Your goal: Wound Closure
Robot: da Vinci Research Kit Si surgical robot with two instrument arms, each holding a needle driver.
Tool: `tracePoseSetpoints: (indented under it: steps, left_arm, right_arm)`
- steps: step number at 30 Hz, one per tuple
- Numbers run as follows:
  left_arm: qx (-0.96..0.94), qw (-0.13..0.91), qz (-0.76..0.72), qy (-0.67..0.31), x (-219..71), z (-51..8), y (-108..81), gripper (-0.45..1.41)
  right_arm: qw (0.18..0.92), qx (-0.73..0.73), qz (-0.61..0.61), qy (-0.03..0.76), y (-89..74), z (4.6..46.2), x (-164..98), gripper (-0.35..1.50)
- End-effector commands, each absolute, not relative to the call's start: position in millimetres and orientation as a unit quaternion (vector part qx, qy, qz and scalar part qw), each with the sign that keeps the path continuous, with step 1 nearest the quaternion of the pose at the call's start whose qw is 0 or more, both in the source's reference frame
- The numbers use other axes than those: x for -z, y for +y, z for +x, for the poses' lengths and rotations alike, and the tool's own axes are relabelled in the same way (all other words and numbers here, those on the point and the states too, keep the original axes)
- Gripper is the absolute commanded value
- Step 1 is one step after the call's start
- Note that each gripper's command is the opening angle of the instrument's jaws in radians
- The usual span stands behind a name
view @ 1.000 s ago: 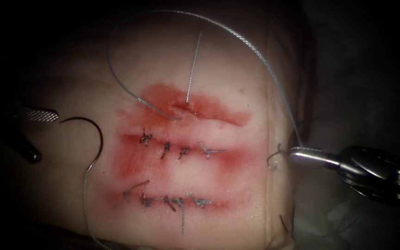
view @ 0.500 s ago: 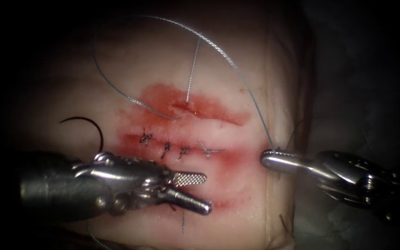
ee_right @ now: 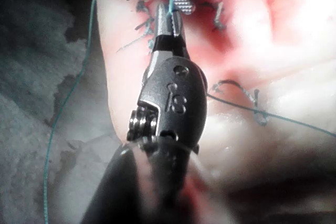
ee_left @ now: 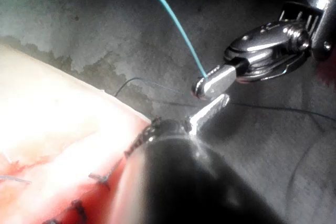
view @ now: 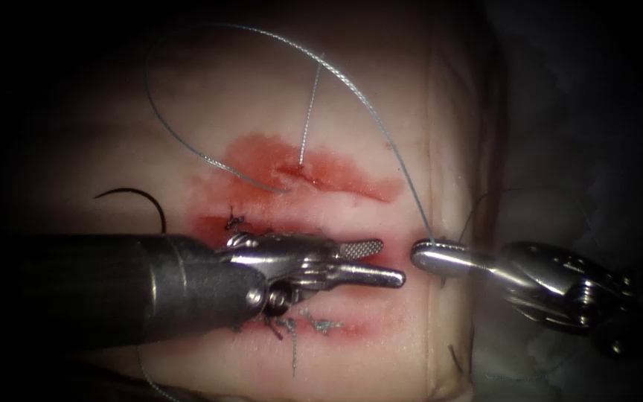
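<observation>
Left tool (view: 381, 262) lying across the middle of the tissue (view: 351, 104), shaft entering from 9 o'clock, tips pointing toward 3 o'clock. Jaws parted narrowly, holding nothing; serrated upper jaw above, smooth lower jaw below. Has slid further toward 3 o'clock than 0.5 s ago, closing on the other tool.

Right tool (view: 429, 254) entering from 3 o'clock, jaws clamped on the thread (view: 351, 82), tips just beside the left tool's tips, at the tissue's 3 o'clock edge. Same grip clear in the left wrist view, thread (ee_left: 168, 14) running up out of the closed right tool (ee_left: 207, 85), left tool (ee_left: 210, 109) just beneath it.

Needle (view: 139, 201) free, held by neither tool, lying on the tissue surface left of the cuts, near 9 o'clock, partly hidden behind the left shaft; not in the tissue as far as visible.

Thread arcing from the right jaws up toward 12 o'clock, round to 10 o'clock and down into the upper cut (view: 299, 173). Short free end (view: 308, 112) standing up from that cut. 2 lower cuts already stitched (view: 314, 324). Red fluid (view: 366, 186) around all 3 cuts.

Risks, as a judgement: tips colliding, given so little room between them; left shaft dragging across knots beneath and loosening them; a pull on the clamped strand cutting into the upper cut's edge; thread frayed by the clamp; loose needle snagged by the shaft or by slack thread.
</observation>
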State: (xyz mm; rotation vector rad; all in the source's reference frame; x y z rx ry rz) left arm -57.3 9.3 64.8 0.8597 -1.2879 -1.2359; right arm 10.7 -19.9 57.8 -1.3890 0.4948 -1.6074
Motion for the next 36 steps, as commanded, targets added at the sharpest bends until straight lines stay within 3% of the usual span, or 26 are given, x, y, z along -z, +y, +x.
tracePoseSetpoints:
  steps: [1, 9, 12, 32, 34, 35, 36]
  left_arm:
    - [0.520, 0.547, 0.359, -0.549, -64.9, -57.9, 10.1, 1.01]
    - [0.485, 0.533, 0.311, -0.619, -62.7, -58.0, 12.2, 0.93]
    - [0.466, 0.519, 0.321, -0.640, -61.2, -58.1, 12.6, 0.79]
    - [0.448, 0.541, 0.303, -0.644, -61.7, -60.0, 12.8, 0.88]
    - [0.448, 0.541, 0.303, -0.644, -61.9, -60.0, 12.9, 0.59]
    - [0.447, 0.542, 0.301, -0.645, -61.8, -59.8, 13.0, -0.27]
    - [0.447, 0.542, 0.301, -0.645, -61.8, -59.8, 13.0, -0.27]
  right_arm:
    - [0.461, 0.653, -0.566, 0.202, -20.4, 11.3, -58.1, -0.35]
    - [0.459, 0.654, -0.566, 0.201, -20.8, 11.5, -58.4, -0.35]
    - [0.458, 0.654, -0.567, 0.201, -20.9, 11.5, -58.5, -0.35]
    - [0.457, 0.656, -0.567, 0.200, -21.1, 12.1, -58.0, -0.35]
    - [0.456, 0.656, -0.567, 0.201, -21.1, 12.1, -58.0, -0.35]
    - [0.456, 0.656, -0.567, 0.201, -21.1, 12.2, -58.0, -0.35]
    - [0.456, 0.656, -0.567, 0.201, -21.1, 12.2, -58.0, -0.35]
